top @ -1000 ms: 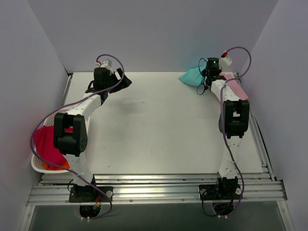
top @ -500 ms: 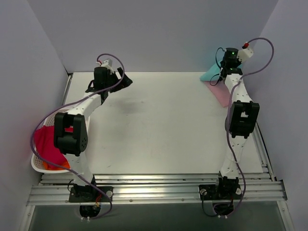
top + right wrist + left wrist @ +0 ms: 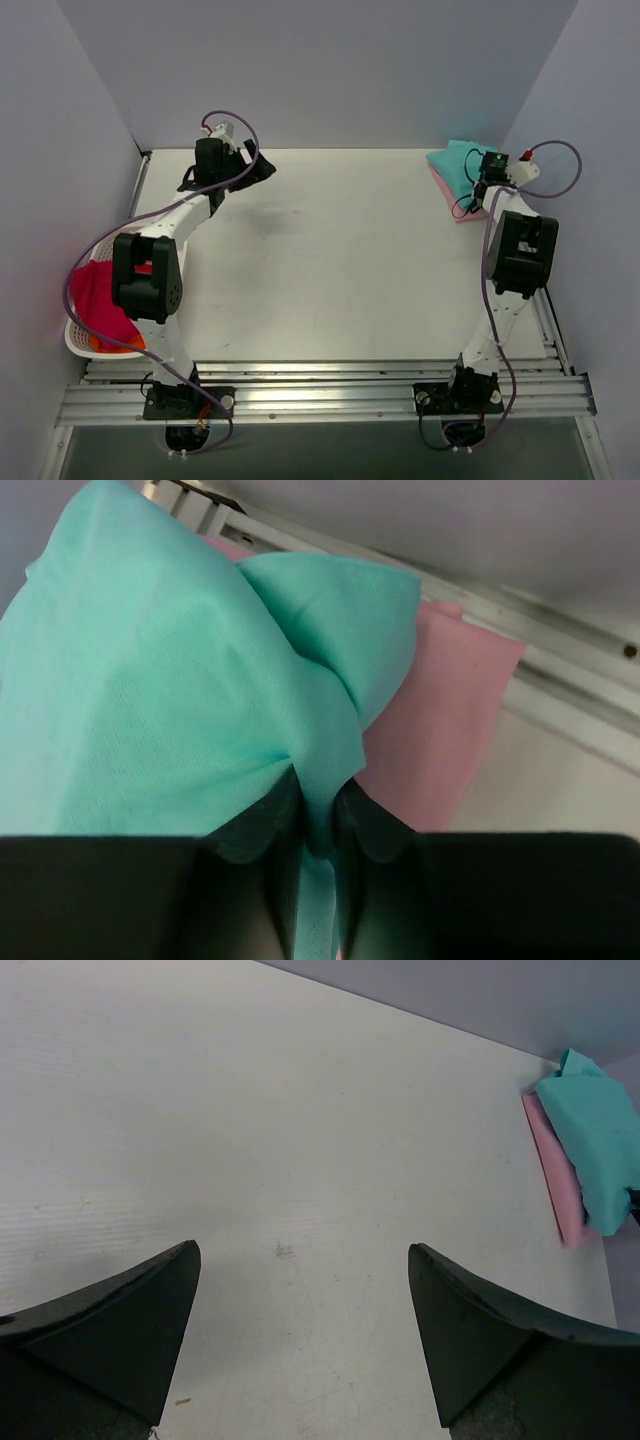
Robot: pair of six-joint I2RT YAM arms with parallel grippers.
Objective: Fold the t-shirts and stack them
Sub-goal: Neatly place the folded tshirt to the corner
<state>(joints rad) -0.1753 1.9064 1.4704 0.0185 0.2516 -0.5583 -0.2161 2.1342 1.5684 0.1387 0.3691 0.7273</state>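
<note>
My right gripper [image 3: 318,832] pinches a fold of the teal t-shirt [image 3: 150,680], which now lies on the pink t-shirt [image 3: 440,720]. I should release fully and lift straight up so nothing drags. My left gripper [image 3: 300,1330] gapes wide, well apart from the pink t-shirt. A second ago the teal one hung bunched beside it.

We find the middle of the table [image 3: 340,270] bare from the front rail to the back wall, so a gripper can pass freely there. The back-right corner is taken up: the teal shirt [image 3: 595,1130] lies on the pink shirt [image 3: 560,1190] close to the right wall, and the right gripper [image 3: 318,820] sits over them, pinching teal cloth. The left gripper [image 3: 300,1250] hangs at back left with its jaws wide and only bare table between them. The basket [image 3: 75,345] blocks the near-left edge against the left wall.
</note>
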